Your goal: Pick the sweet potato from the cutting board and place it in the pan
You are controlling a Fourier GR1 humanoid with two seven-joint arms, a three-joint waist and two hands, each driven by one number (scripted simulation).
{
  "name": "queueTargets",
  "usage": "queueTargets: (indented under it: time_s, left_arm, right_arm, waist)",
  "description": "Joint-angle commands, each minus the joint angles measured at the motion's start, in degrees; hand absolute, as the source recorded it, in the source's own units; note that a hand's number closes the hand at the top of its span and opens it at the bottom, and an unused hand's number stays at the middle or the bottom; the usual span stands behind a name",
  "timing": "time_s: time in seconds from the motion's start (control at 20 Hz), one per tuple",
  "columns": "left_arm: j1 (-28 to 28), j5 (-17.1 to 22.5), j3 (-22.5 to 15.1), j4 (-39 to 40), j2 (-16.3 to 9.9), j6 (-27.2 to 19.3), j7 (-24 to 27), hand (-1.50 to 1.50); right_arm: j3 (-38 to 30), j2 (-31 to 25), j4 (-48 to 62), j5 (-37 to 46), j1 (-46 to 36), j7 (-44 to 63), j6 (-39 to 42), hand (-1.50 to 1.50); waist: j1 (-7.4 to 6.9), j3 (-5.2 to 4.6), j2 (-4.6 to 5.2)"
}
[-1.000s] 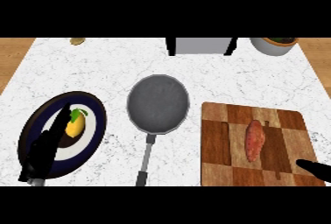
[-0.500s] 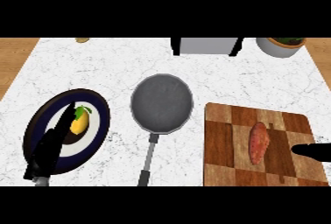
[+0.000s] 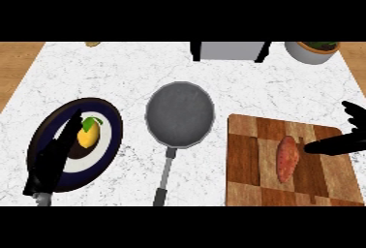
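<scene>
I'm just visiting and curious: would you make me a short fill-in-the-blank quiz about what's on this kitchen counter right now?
1. The reddish sweet potato lies on the wooden checkered ____.
2. The round grey pan holds ____.
3. The yellow fruit sits on a dark ____ with a white ring.
4. The black right hand reaches in from the view's ____ edge.

Missing words: cutting board; nothing; plate; right

No text, label, brand, number or sign can be read anywhere on the counter; nothing legible stands on any of the things lying on it.
</scene>
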State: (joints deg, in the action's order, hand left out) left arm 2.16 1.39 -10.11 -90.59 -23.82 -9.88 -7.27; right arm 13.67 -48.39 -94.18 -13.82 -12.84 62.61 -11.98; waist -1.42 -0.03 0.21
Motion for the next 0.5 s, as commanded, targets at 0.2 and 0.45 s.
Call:
queueTargets:
  time_s: [0.2, 0.45]
  left_arm:
    - [-0.8, -1.9, -1.2, 0.3, 2.6, -1.0, 0.2, 0.0]
    - [2.0, -1.2, 0.6, -0.4, 1.1, 0.8, 1.5, 0.0]
  right_arm:
    - [6.2, 1.4, 9.6, -4.6, -7.4, 8.1, 10.8, -1.5]
    - [9.6, 2.5, 8.2, -5.6, -10.6, 14.2, 10.1, -1.5]
  waist:
    - [-0.17, 0.01, 0.16]
    - [0.16, -0.03, -0.14]
